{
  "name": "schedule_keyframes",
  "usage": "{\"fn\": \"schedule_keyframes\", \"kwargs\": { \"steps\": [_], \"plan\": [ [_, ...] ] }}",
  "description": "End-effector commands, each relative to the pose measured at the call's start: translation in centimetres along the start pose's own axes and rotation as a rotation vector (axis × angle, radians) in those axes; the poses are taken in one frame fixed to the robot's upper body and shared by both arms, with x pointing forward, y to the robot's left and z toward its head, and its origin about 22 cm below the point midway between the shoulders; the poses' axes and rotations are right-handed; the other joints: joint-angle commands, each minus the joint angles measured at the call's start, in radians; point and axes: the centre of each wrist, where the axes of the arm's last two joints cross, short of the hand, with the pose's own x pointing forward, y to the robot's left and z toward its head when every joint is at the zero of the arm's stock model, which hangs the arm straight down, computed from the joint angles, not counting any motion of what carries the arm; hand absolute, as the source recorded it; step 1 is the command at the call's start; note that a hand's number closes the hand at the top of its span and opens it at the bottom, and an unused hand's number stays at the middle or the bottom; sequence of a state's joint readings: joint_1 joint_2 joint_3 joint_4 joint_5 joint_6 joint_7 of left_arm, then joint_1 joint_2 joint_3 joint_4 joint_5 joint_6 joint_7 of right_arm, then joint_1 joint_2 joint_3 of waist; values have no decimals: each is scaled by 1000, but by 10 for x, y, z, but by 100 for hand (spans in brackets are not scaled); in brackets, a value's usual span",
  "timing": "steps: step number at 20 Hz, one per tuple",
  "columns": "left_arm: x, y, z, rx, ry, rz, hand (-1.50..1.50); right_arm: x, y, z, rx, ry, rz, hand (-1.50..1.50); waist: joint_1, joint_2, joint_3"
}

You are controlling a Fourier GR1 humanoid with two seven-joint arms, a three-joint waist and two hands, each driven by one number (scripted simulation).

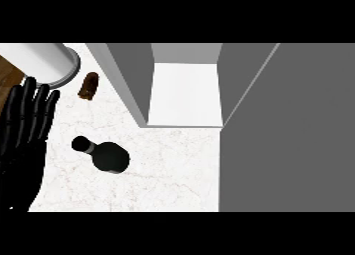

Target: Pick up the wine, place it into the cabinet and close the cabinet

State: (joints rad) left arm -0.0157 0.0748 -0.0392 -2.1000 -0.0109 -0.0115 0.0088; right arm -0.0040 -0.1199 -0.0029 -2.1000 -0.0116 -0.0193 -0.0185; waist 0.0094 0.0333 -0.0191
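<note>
Left hand (11,149) shows at the 9 o'clock edge of the head view. It is open, with fingers (33,107) straight, spread a little and pointing to 12 o'clock. It holds nothing and rests there. The right hand is out of view.

The wine bottle (106,157) sits on the white marbled bench (173,179), at about 3 o'clock from the left hand. It is near the hand but not touching, with a strip of bare bench between them. The bottle looks dark, with its round body lower right and its neck and cap end toward 10 o'clock, the end nearest the hand. Whether it stands upright or leans cannot be told from this angle.

The cabinet (184,94) is at 1 o'clock from the bottle, well apart from it. It is open, with a white floor inside and gray side walls. A broad gray panel (294,134) fills the 3 o'clock side of the view, next to the opening.

A white cylinder (44,62) is at 11 o'clock in the view, just above the fingertips. A small brown object (88,84) lies beside it, at 12 o'clock from the bottle; it is too small to identify. A wooden surface (0,69) shows at the far 10 o'clock corner.
</note>
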Motion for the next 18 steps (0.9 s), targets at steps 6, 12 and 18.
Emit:
{"fn": "schedule_keyframes", "kwargs": {
  "steps": [6,12,18],
  "plan": [
    [-17,31,4,-460,-38,287,-150,13,10,18,44,28,-46,-150,-34,-36,14],
    [-10,64,14,-509,145,488,-150,58,13,31,252,76,-120,-150,-17,-39,18],
    [11,92,23,-518,190,534,-150,102,15,25,258,87,-131,-150,-3,-36,18]
  ]
}}
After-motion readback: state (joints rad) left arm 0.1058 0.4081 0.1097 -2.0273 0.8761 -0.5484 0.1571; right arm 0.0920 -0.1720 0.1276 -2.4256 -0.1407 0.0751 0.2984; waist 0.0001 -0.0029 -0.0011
